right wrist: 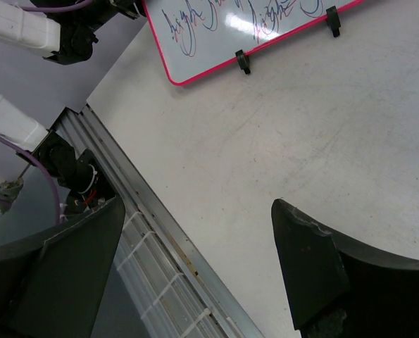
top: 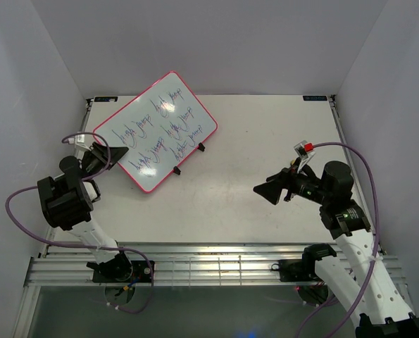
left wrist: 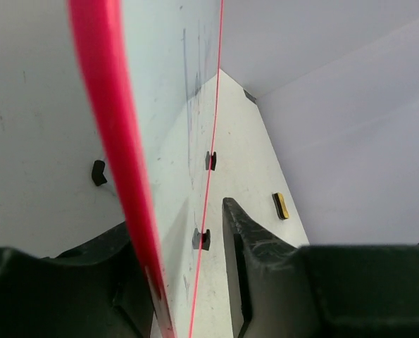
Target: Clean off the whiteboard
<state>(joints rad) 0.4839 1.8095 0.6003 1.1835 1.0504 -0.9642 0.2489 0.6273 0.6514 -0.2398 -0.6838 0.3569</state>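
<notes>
The whiteboard [top: 156, 130] has a pink-red rim and leans on black stand feet at the back left of the table, covered in blue-purple writing. My left gripper [top: 109, 158] is at its near-left edge. In the left wrist view the board [left wrist: 170, 105] is seen edge-on, its rim between my open jaws, with a gap to the right finger [left wrist: 248, 267]. My right gripper [top: 265, 189] hovers open and empty over the right half of the table. In its wrist view [right wrist: 195, 204] the board [right wrist: 216, 28] lies far ahead. A small yellow and black eraser [left wrist: 281, 205] lies on the table beyond the board.
White enclosure walls stand close on the left, back and right. A metal rail [top: 216, 264] runs along the near edge, also seen in the right wrist view [right wrist: 167, 246]. The board's black stand feet [right wrist: 243, 62] rest on the table.
</notes>
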